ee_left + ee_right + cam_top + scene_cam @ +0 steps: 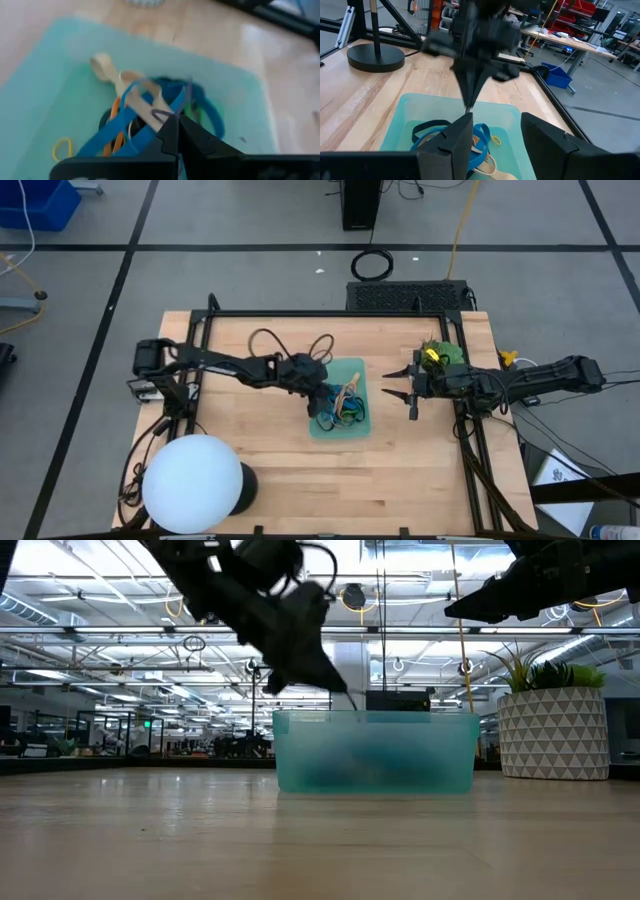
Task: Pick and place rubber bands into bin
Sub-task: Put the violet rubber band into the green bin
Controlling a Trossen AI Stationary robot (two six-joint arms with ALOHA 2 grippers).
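**Left claw closed over bin; right claw open alongside**

The shallow translucent teal plastic bin (352, 375) sits mid-bench (270, 480), well clear of every bench edge. Tangled blue, orange and tan rubber bands (135, 110) lie inside. The left claw (322, 402) is closed, tips above the bands; grip uncertain. The right claw (408, 391) hangs partly open, empty, beside the bin's right rim.

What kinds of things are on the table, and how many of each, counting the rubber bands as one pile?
Bin: 1
Pile of rubber bands: 1
Potted plant: 1
White globe: 1
Robot hands: 2, the left hand and the right hand
Total: 6
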